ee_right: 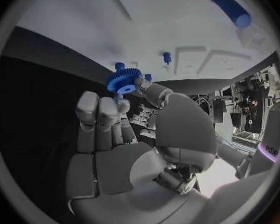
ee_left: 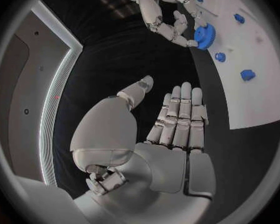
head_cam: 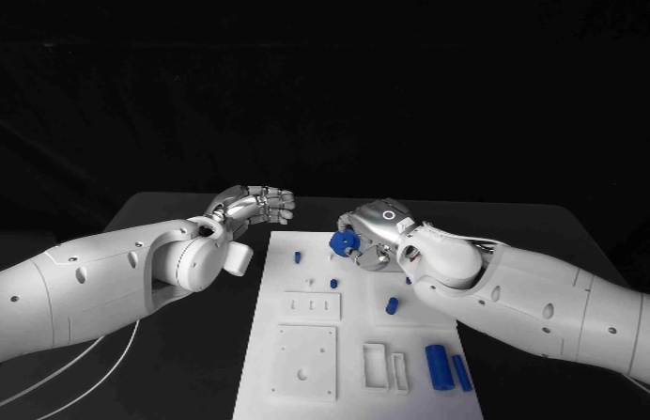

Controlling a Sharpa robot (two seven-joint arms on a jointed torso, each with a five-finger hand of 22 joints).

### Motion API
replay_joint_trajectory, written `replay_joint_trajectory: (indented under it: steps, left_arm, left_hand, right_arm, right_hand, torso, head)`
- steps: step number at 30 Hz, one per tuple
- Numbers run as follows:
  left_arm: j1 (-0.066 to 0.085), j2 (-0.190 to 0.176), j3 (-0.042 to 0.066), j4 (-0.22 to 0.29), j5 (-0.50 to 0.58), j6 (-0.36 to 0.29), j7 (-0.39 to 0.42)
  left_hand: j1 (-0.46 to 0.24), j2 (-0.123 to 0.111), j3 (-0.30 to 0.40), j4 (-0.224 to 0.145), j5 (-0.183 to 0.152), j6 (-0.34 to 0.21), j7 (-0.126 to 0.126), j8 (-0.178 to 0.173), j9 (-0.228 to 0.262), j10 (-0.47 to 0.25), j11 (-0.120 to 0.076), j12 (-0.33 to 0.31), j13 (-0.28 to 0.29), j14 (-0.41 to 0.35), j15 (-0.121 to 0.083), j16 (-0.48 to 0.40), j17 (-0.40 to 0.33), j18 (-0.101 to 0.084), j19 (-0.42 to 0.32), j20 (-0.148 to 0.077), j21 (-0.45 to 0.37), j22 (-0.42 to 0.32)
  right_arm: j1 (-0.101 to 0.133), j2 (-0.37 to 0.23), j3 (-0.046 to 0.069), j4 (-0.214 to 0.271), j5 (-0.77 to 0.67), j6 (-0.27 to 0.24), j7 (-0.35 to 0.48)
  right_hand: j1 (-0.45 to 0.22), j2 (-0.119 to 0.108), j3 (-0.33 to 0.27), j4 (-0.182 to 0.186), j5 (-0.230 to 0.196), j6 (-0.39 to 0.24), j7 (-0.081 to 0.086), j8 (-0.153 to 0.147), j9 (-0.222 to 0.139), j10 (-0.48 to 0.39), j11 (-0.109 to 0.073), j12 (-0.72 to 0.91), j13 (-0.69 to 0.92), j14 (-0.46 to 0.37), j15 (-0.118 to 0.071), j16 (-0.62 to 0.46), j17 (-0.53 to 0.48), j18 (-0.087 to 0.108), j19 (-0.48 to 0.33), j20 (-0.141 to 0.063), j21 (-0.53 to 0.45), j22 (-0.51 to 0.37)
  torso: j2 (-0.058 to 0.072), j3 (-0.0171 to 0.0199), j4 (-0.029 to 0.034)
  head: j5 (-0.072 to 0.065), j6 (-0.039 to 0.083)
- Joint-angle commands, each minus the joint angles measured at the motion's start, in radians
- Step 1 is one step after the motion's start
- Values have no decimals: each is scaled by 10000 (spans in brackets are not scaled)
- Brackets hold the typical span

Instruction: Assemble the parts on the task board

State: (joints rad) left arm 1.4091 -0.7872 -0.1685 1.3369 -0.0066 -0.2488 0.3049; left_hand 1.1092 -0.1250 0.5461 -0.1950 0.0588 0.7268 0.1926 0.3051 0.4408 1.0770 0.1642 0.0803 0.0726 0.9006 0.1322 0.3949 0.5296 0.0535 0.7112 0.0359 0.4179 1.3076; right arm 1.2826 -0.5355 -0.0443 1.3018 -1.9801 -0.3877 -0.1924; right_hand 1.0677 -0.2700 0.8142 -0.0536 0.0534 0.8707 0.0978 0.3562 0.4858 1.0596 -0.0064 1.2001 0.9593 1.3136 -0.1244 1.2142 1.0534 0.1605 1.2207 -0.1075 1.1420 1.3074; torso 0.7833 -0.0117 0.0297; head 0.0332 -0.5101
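- The task board [head_cam: 355,345] sits in the middle of the black worktop [head_cam: 542,223], a long white plate with raised white blocks and recessed slots near its close end.
- The right robot hand [head_cam: 368,237] is pinching a blue gear [head_cam: 343,241] between thumb and fingertips, just over the far end of the board. The right wrist view shows the gear's teeth and hub pretty clearly [ee_right: 123,80].
- The left robot hand [head_cam: 257,204] is holding nothing, fingers straight and side by side, hovering over the worktop just off the board's far left corner.
- Loose on the board: a big blue cylinder [head_cam: 436,364] with a thinner blue rod [head_cam: 462,373] beside it near the close right corner, a short blue peg [head_cam: 392,304] mid-board, and a tiny blue stud [head_cam: 333,280] further up.
- The right arm covers the board's right edge, so I can't make out what's under there.
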Motion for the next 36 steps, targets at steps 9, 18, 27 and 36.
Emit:
replay_joint_trajectory:
  steps: [9, 18, 27, 36]
  left_arm:
    - [8, 33, 9, 43, -34, 56, 71]
    - [8, 46, 9, 33, -34, 57, 72]
    - [8, 65, 9, 41, -34, 63, 73]
    - [9, 79, 9, 39, -34, 63, 72]
  left_hand:
    - [-48, 7, 24, 48, 20, 32, 167, 7, -12, 0, 44, -30, -12, 6, 63, -55, 21, 176, -61, 18, 66, 199]
    - [-46, 8, 24, 47, 20, 31, 167, 7, -12, 0, 44, -30, -12, 6, 64, -56, 22, 176, -61, 18, 67, 199]
    - [-43, 8, 25, 45, 21, 31, 167, 7, -13, 1, 43, -31, -12, 6, 64, -58, 24, 177, -62, 18, 67, 200]
    - [-42, 6, 25, 43, 21, 29, 167, 6, -14, 2, 44, -32, -12, 5, 64, -60, 26, 177, -62, 19, 68, 200]
  right_arm:
    - [-7, 542, -150, -359, -542, -56, -144]
    - [-60, 811, -329, -623, -563, -52, -77]
    - [-118, 1005, -410, -916, -600, 12, -50]
    - [-139, 1138, -445, -1076, -601, 18, -18]
  right_hand:
    - [-1, -88, 6, 88, -40, 1714, -111, -47, 2, -127, -171, -67, 8, 17, -49, -21, 17, 1013, 72, 13, 29, 97]
    - [11, -85, 16, 103, -39, 1709, -111, -48, 6, -125, -171, -72, 7, 17, -49, -23, 17, 1013, 75, 10, 28, 96]
    - [26, -82, 25, 113, -38, 1704, -111, -51, 9, -123, -171, -77, 7, 18, -49, -25, 16, 1013, 77, 8, 27, 94]
    - [41, -84, 32, 117, -37, 1698, -110, -53, 11, -122, -170, -81, 6, 18, -49, -27, 15, 1013, 79, 6, 26, 94]
  torso:
    - [2, -18, 20]
    - [11, -15, 30]
    - [9, -22, 52]
    - [8, -15, 35]
  head:
    - [25, 12]
    - [68, -17]
    - [120, -72]
    - [164, -100]
